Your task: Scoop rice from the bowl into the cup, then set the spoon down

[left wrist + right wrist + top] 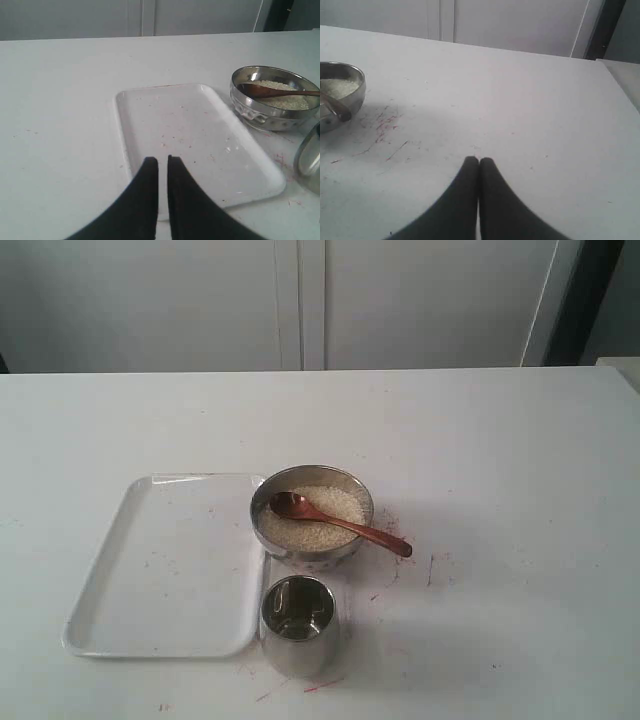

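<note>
The steel bowl (310, 558) stands mid-table, holding off-white rice (325, 512). The wooden spoon (345, 525) lies with its head on the rice and its handle over the rim, pointing right. The steel cup (298, 625) stands just in front of the bowl, upright. Neither gripper shows in the exterior view. My left gripper (162, 159) hovers short of the near end of the tray (190, 130), jaws nearly together with nothing between, well away from the bowl (255, 117). Shut and holding nothing, my right gripper (479, 160) is over bare table, to the right of the bowl (357, 95).
A white rectangular tray (160, 570) lies left of the bowl and cup, touching close to both. Red scratch marks dot the white table (480, 490) around the bowl. A pale wall with cabinet doors (300, 300) runs behind the far edge.
</note>
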You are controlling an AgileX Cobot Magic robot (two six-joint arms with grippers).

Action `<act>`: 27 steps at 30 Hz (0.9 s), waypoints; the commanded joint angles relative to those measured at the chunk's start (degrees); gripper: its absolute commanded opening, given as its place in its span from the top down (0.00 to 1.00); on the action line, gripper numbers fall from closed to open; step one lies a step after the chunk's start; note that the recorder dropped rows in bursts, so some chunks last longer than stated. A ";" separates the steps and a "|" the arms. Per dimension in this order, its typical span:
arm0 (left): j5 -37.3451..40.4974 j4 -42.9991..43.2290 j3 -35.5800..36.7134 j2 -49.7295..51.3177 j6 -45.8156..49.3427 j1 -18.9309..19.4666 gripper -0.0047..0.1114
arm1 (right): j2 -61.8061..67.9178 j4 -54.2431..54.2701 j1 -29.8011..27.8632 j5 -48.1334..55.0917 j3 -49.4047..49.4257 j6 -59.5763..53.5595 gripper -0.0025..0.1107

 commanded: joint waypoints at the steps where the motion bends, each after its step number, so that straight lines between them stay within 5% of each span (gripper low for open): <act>1: -0.21 -0.44 -0.36 0.04 0.01 -0.28 0.84 | -0.34 0.03 -0.18 -5.91 0.31 0.26 0.98; 12: -0.21 -0.44 -0.36 0.04 0.01 -0.28 0.84 | -0.34 5.89 -0.18 -20.48 0.31 16.91 0.98; 27: -0.21 -0.44 -0.36 0.04 0.01 -0.28 0.84 | -0.34 5.89 -0.18 -23.11 0.31 16.88 0.98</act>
